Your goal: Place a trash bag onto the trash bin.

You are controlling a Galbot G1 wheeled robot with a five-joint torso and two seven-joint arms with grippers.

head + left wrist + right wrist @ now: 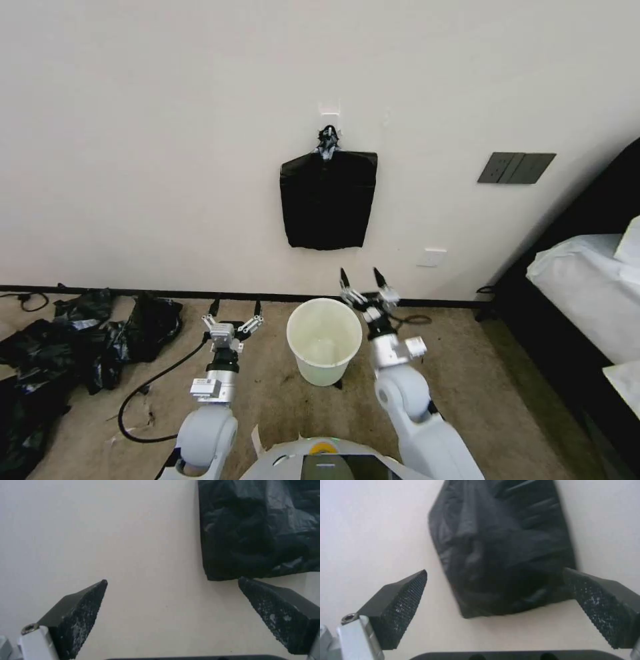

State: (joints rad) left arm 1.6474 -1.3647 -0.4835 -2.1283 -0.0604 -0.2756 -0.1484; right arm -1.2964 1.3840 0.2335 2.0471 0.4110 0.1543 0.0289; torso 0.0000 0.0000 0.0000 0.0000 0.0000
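The trash bin (325,370), small, round and white, stands empty on the carpet close to the wall. The trash bag hangs on the wall above the bin. My left gripper (236,308) is open just left of the bin, at about rim height. In the left wrist view the left gripper (172,580) faces the bare wall with nothing between its fingers. My right gripper (360,275) is open above the bin's right rim. In the right wrist view the right gripper (495,570) points at a flat black bundle (503,555) and holds nothing.
The flat black bundle (328,200) (260,530) hangs by its knotted top from a wall hook above the bin. A heap of black plastic (80,333) and a black cable (153,387) lie on the floor at left. A bed (587,293) stands at right.
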